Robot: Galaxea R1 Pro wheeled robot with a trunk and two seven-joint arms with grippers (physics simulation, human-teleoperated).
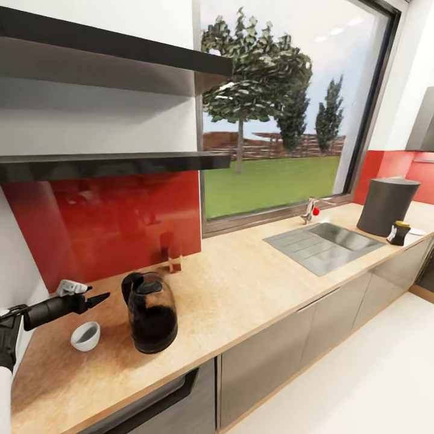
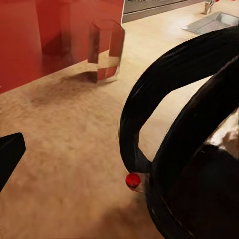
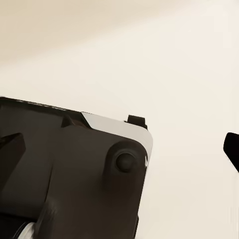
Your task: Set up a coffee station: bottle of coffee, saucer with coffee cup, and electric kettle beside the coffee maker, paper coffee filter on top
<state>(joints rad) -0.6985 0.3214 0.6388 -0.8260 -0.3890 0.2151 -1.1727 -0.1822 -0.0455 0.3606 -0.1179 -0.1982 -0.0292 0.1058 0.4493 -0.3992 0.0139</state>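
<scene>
The electric kettle (image 1: 151, 313), smoky glass with a black lid and handle, stands on the kitchen countertop (image 1: 241, 289) at the near left. My left gripper (image 1: 101, 298) is open just left of its handle, holding nothing. In the left wrist view the handle (image 2: 164, 99) looms close and one fingertip (image 2: 10, 157) shows. The white coffee cup (image 1: 85, 336) sits below that gripper. Far right stands the grey coffee maker (image 1: 387, 206), the bottle of coffee (image 1: 398, 232) beside it. The kitchen shelf (image 1: 114, 164) looks bare. My right gripper (image 3: 122, 149) is open over pale floor. The saucer lies past the bottle, and the paper coffee filter seems to be on top of the coffee maker.
A clear glass (image 1: 175, 259) (image 2: 105, 52) stands by the red backsplash behind the kettle. A steel sink (image 1: 322, 244) with a faucet (image 1: 310, 211) lies mid-counter under the window. A small pale flat patch (image 1: 418, 231) lies past the bottle: the saucer.
</scene>
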